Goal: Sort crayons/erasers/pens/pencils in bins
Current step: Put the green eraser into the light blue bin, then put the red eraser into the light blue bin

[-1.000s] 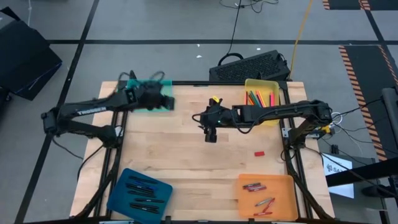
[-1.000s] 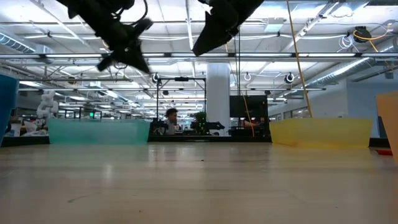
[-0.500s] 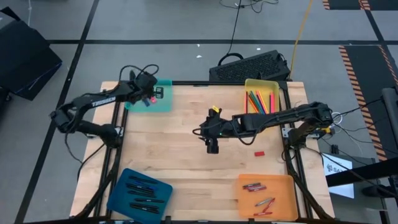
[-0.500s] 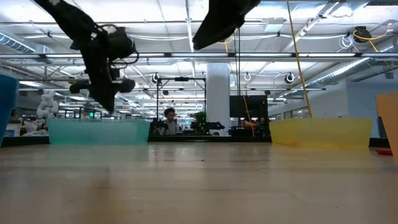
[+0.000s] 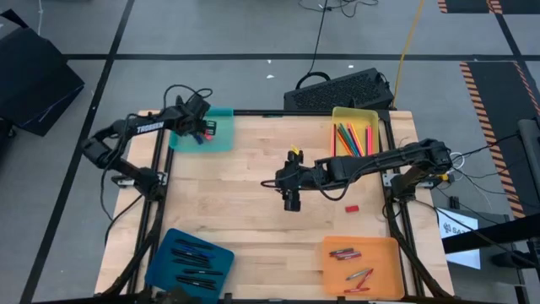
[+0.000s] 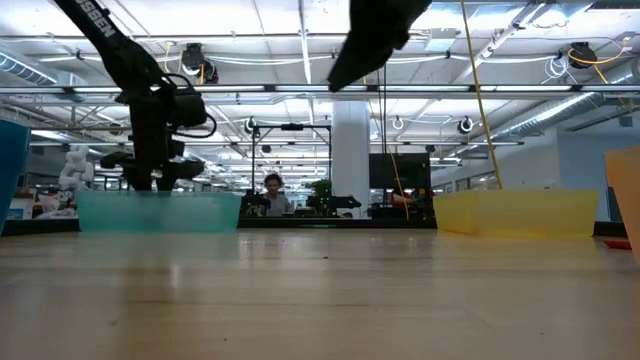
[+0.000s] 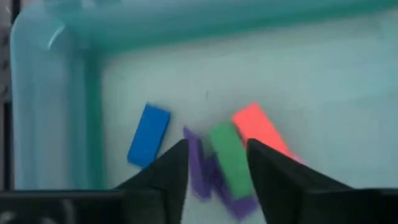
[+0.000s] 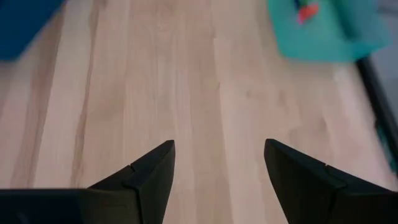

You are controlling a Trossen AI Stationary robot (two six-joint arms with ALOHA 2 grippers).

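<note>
My left gripper (image 5: 201,132) hangs open over the teal bin (image 5: 221,139) at the table's far left, fingers pointing down into it (image 6: 152,180). In the bin lie a blue eraser (image 7: 149,134), a red one (image 7: 261,127), a green one (image 7: 229,158) and a blurred purple one (image 7: 202,174); the green and purple show between the fingers. My right gripper (image 5: 291,203) stands open above bare wood mid-table. A red eraser (image 5: 352,208) lies flat on the table to its right.
The yellow bin (image 5: 374,118) at the far right holds pencils (image 5: 352,135). The orange bin (image 5: 384,274) at the near right holds crayons (image 5: 344,253). The dark blue bin (image 5: 164,253) at the near left holds pens (image 5: 192,262). A black case (image 5: 337,89) lies beyond the far edge.
My left gripper has gone toward the table's far left corner and down over the teal bin, tipping until its fingers point down. My right gripper has moved a little toward the near edge.
</note>
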